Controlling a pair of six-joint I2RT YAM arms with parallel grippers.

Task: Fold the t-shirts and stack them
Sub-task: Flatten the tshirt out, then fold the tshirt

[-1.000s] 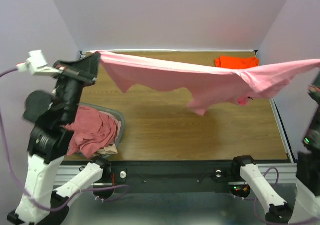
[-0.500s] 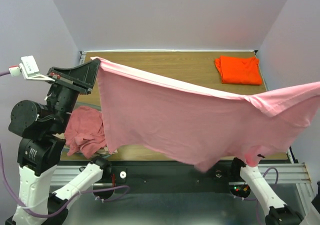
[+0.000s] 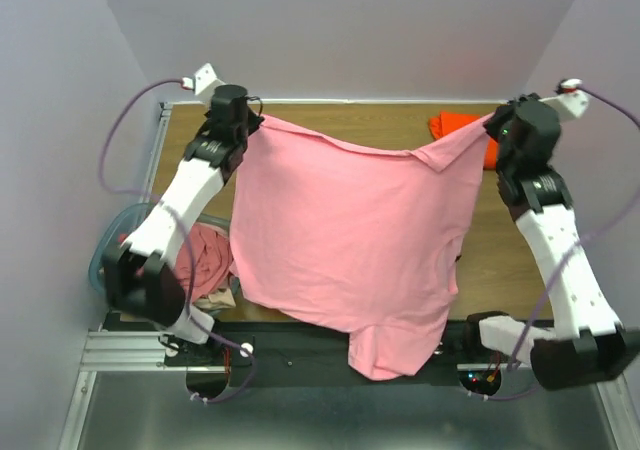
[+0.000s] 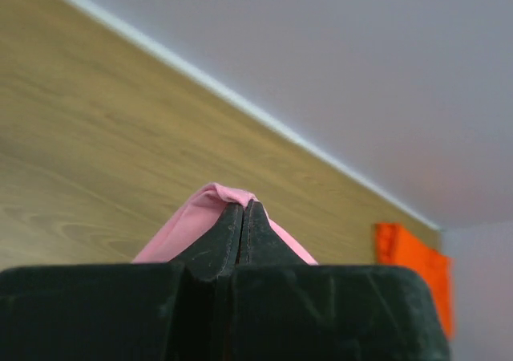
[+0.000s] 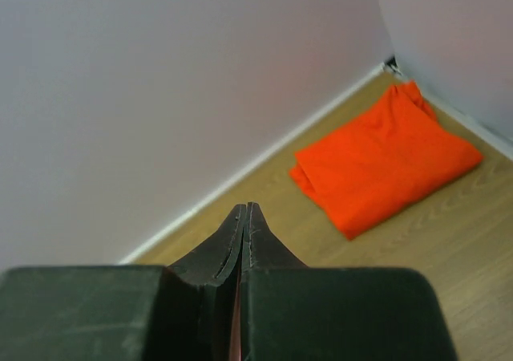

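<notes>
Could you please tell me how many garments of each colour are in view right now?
light pink t-shirt: 1
orange t-shirt: 1
dusty rose t-shirt: 1
tan t-shirt, only an edge showing: 1
Total: 4

White-and-black arms (image 3: 190, 185), purple cables (image 3: 105, 160)

From above, the hanging pink t-shirt (image 3: 345, 230) hides most of the table (image 3: 500, 260); the orange t-shirt (image 3: 447, 123), at 2 o'clock, shows only a sliver. The left arm (image 3: 190, 195) covers much of the tub (image 3: 103, 255) at 9 o'clock.
</notes>
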